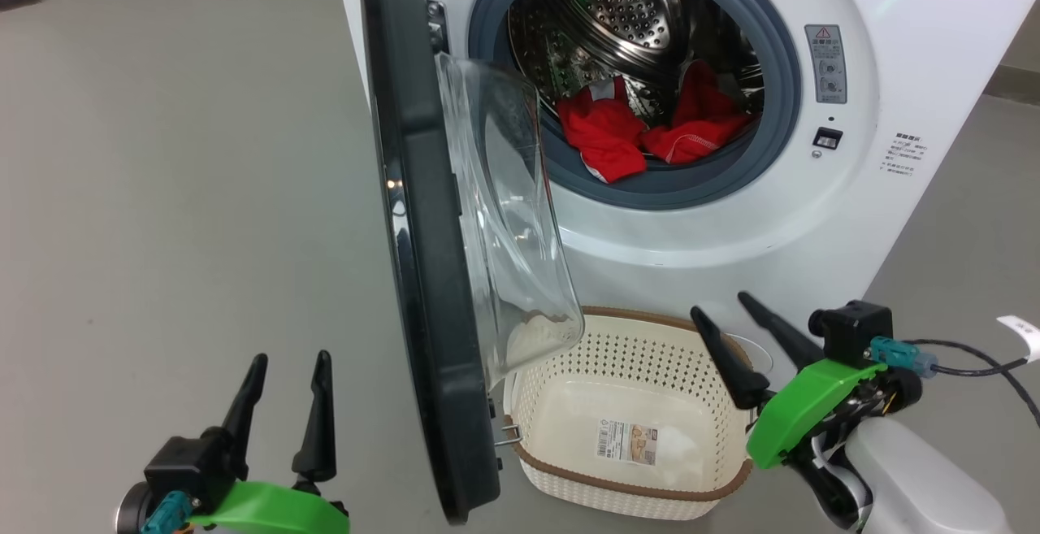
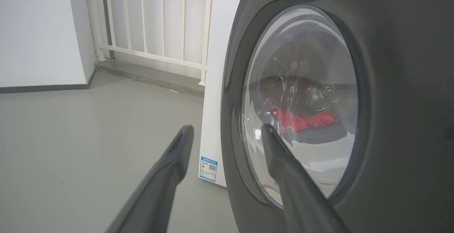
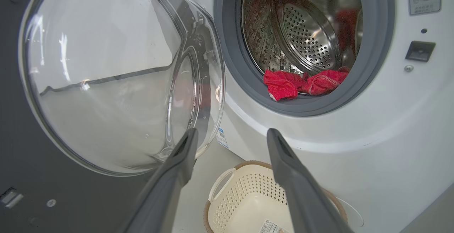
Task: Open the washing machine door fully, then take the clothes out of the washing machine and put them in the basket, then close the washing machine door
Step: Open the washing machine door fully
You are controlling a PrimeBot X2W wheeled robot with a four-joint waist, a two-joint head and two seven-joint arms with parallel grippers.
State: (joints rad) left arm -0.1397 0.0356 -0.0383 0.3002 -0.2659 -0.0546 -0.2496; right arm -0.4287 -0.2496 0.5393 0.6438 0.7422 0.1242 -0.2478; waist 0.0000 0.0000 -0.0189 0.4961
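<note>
The white washing machine stands ahead, its black-rimmed door swung out toward me, edge-on, with the glass bowl bulging right. Red clothes lie at the drum's front lip, also in the right wrist view as clothes. The cream basket sits on the floor below the opening, with nothing in it but a paper label. My left gripper is open, low at the left, outside the door; its wrist view looks through the door glass. My right gripper is open above the basket's right rim, holding nothing.
Grey floor spreads wide to the left of the door. A white railing and wall stand behind the machine's left side. A black cable trails from my right wrist. The door's lower edge hangs close to the basket's left side.
</note>
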